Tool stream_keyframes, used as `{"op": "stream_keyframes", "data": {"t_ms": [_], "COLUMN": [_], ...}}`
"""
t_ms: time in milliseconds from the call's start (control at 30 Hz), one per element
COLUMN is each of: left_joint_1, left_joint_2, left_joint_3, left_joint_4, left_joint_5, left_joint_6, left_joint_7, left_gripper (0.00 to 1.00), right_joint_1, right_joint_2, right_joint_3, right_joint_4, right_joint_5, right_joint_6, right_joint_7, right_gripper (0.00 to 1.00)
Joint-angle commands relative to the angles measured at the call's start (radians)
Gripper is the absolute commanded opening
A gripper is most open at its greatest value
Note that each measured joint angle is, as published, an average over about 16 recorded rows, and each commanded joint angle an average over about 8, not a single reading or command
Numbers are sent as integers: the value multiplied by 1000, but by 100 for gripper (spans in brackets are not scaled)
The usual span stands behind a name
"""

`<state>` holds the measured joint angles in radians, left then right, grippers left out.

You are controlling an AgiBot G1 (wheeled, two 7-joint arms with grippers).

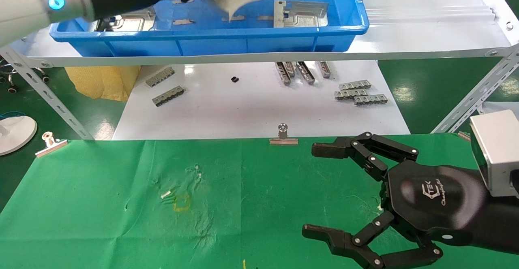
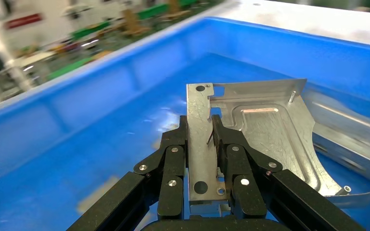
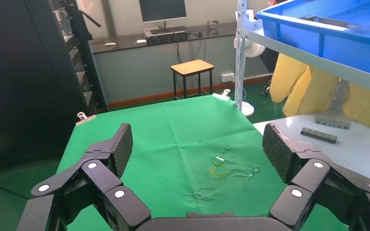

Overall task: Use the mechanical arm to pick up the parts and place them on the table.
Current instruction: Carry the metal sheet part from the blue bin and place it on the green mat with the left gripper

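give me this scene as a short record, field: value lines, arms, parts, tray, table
left gripper: inside the blue tray, shut on a silver part, fingers clamping its flat flange
held part: raised off the tray floor, blurred in the head view
other parts: one bracket at the tray's right end, another near its left end
right gripper: open, over the right side of the green table, holding nothing
green table: no parts on it
white surface: small grey toothed strips
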<state>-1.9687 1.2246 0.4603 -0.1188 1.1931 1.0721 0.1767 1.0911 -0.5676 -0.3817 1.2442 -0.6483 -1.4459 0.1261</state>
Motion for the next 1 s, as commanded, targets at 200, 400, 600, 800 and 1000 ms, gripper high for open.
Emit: {"op": "stream_keyframes", "data": {"t_ms": [200, 400, 600, 800, 1000], "left_joint_1": [27, 8, -40, -72, -82], "left_joint_2": [-67, -109, -137, -179, -193], "left_joint_3": [-15, -60, -100, -58, 5], "left_joint_4": [-16, 6, 51, 56, 49], "left_joint_5": [-32, -95, -148, -87, 1], "left_joint_6": [237, 292, 225, 289, 396], "left_joint_7": [105, 157, 173, 177, 204], "left_gripper": [0, 0, 0, 0, 0], "right_joint_1": [0, 0, 0, 0, 0], "right_joint_2": [0, 0, 0, 0, 0], "right_joint_3": [0, 0, 0, 0, 0], "right_joint_4": [0, 0, 0, 0, 0], "right_joint_5": [0, 0, 0, 0, 0], "right_joint_6": [0, 0, 0, 0, 0], "right_joint_7": [0, 0, 0, 0, 0], "right_gripper": [100, 100, 100, 100, 100]}}
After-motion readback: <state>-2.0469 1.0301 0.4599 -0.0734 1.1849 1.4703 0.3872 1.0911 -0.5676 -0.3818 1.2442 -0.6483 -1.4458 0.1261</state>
